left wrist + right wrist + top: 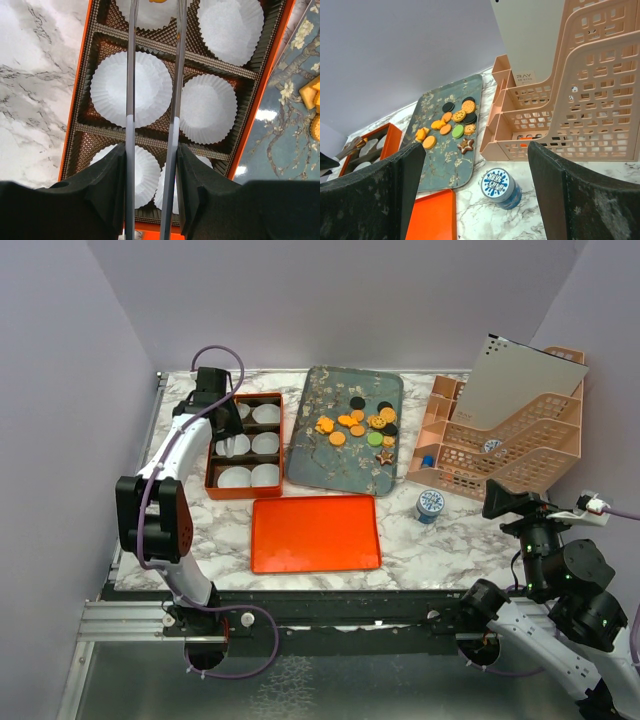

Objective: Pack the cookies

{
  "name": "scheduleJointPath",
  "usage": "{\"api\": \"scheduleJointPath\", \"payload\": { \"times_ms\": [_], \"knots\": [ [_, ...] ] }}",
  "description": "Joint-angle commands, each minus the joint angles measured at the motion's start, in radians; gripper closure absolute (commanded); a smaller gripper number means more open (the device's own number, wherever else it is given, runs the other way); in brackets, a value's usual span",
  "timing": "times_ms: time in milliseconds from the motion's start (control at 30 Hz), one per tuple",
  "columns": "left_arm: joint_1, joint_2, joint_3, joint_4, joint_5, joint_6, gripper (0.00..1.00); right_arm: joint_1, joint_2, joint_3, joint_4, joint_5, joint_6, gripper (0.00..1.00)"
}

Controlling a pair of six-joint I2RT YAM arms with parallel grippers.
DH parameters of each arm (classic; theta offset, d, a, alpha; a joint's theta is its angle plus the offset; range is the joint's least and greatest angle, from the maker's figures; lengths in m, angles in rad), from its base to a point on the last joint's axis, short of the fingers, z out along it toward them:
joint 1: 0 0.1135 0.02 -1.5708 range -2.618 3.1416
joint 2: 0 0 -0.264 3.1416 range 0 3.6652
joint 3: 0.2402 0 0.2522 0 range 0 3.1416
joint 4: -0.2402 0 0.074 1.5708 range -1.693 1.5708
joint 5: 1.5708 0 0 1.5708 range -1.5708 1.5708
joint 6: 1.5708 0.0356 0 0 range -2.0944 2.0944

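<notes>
The cookies [360,425], mostly orange with a few black, one green [458,131] and a brown star [466,145], lie on a blue-grey floral tray [320,465]. An orange box [212,455] with white paper liners [131,87] stands to the tray's left. My left gripper [228,425] hangs over the box and is shut on a pair of thin grey tongs [130,75], whose blades stand apart over the far liners. A bit of an orange cookie [157,1] shows between the blades at the frame's edge; I cannot tell if it is gripped. My right gripper [505,500] is open and empty at the right.
A flat orange lid [315,533] lies in front of the tray. A round blue-and-white tin [431,504] stands on the marble below my right gripper [476,145]. A peach file rack [510,440] holding a white sheet fills the back right.
</notes>
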Motion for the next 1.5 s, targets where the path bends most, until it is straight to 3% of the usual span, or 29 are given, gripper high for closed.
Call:
{"api": "scheduleJointPath", "payload": {
  "times_ms": [0, 533, 1033, 1467],
  "knots": [
    [0.010, 0.022, 0.042, 0.027, -0.001, -0.006, 1.00, 0.001, 0.005, 0.014, -0.019, 0.035, -0.013, 0.09],
    [0.015, 0.043, 0.020, 0.018, 0.033, -0.004, 0.99, 0.001, 0.005, 0.012, -0.020, 0.038, -0.012, 0.09],
    [0.015, 0.046, 0.006, 0.018, 0.031, 0.005, 0.79, 0.001, 0.002, 0.012, -0.023, 0.037, -0.012, 0.09],
    [0.015, 0.067, 0.009, 0.021, 0.002, 0.020, 0.71, 0.001, 0.008, 0.009, -0.019, 0.037, -0.016, 0.08]
  ]
}}
